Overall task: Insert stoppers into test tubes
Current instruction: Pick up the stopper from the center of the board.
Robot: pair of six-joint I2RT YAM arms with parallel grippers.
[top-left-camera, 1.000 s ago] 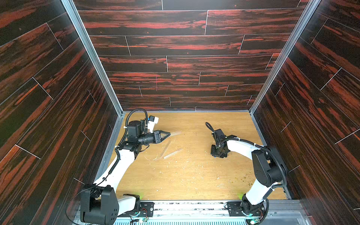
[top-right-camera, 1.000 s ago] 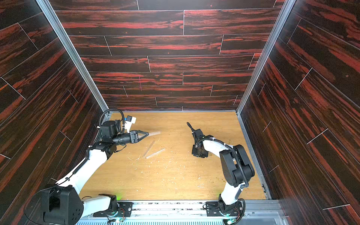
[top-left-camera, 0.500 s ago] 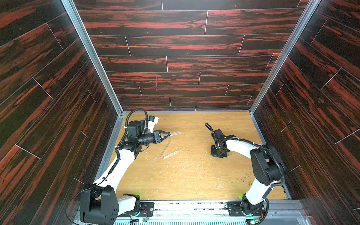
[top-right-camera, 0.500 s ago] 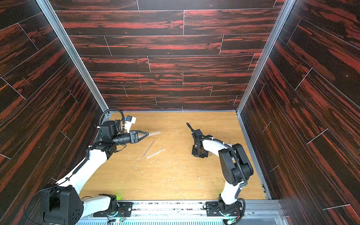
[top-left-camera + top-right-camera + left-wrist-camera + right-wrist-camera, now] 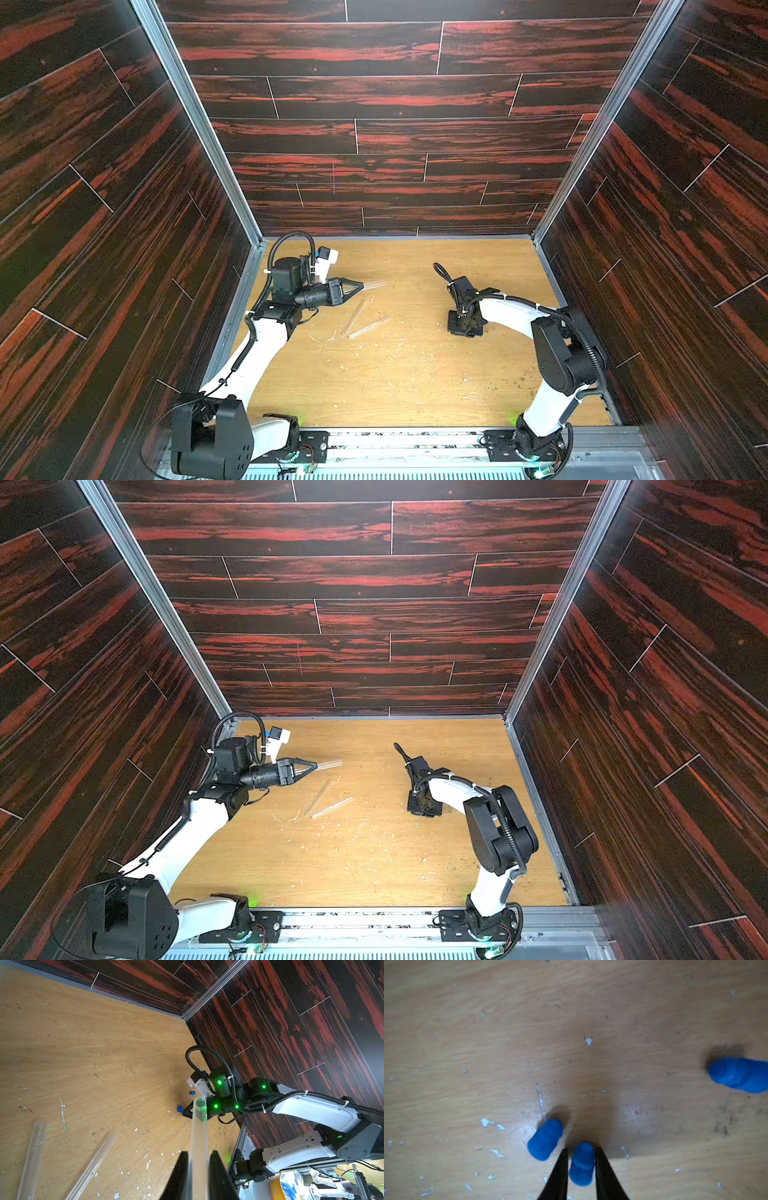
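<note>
left pincer [image 5: 360, 285] reaches out level, jaws clamped tight; right pincer [image 5: 581, 1150] points straight down, jaws part open.

I can't read any text, label, brand or number on anything in my views. Nothing on the arms, the desk or the walls carries lettering sharp enough for me to make out.
</note>
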